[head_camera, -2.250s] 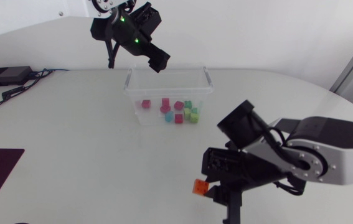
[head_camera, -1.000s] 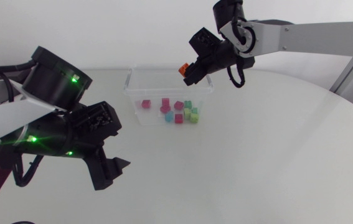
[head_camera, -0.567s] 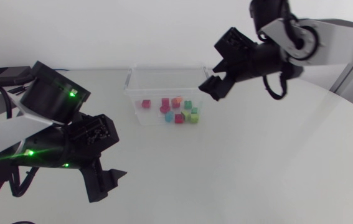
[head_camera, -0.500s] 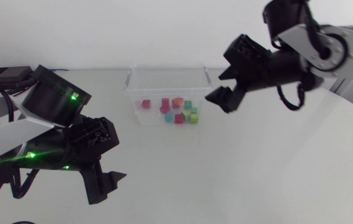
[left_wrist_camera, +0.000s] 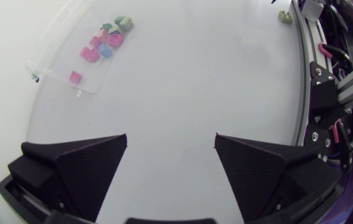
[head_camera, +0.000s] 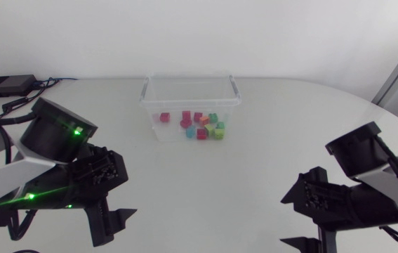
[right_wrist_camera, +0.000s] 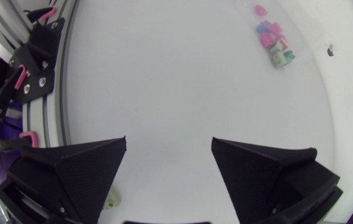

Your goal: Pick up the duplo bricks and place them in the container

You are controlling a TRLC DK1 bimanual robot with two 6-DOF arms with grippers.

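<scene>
While left gripper (head_camera: pixel 114 219) and right gripper (head_camera: pixel 302 219) hung released and empty, duplo bricks (head_camera: pixel 199 125) sat binned.
Grippers at eight and four o'clock; bricks in the container (head_camera: pixel 188 79) at twelve seemed light, rigid, slick: pinch flat sides.

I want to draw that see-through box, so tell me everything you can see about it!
The container is a clear plastic box, rectangular, with a thicker rim and a small handle at each end. It stands upright and open, no lid, on the white table. Small colourful bricks lie inside. Nothing else touches it.
</scene>
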